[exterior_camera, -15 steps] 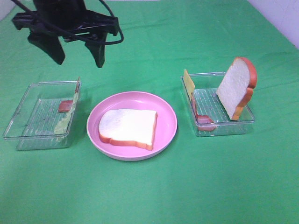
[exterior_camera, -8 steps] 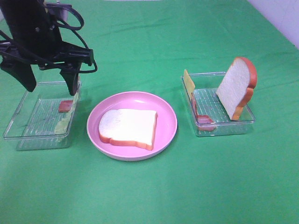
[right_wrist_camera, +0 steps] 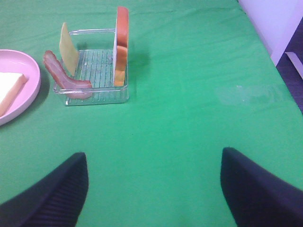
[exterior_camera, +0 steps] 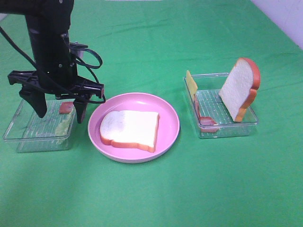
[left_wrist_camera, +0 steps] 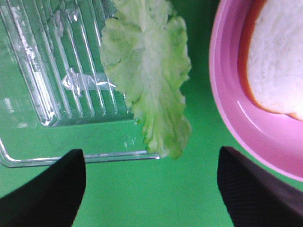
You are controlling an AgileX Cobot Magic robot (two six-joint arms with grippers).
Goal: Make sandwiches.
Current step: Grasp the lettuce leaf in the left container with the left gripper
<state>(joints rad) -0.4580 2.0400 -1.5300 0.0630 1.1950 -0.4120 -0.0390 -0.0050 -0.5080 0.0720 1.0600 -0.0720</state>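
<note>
Left pincer (exterior_camera: 60,114): jaws wide apart, low over the left tray (exterior_camera: 19,137) and its lettuce.
Right pincer (right_wrist_camera: 154,156): apart, above bare desk (right_wrist_camera: 189,118).
Lettuce (left_wrist_camera: 151,80): draped over that tray's rim.
Bread (exterior_camera: 130,128): flat on the plate (exterior_camera: 170,124) — second slice (exterior_camera: 239,87) upright in the right tray (exterior_camera: 236,130).

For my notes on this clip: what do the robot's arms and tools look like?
The left arm is matte black, with black cables looping beside it. Its left tool has a flat crossbar and two tapering black fingers. The right tool shows only two black fingers with finely ribbed faces. No markings are visible.
</note>
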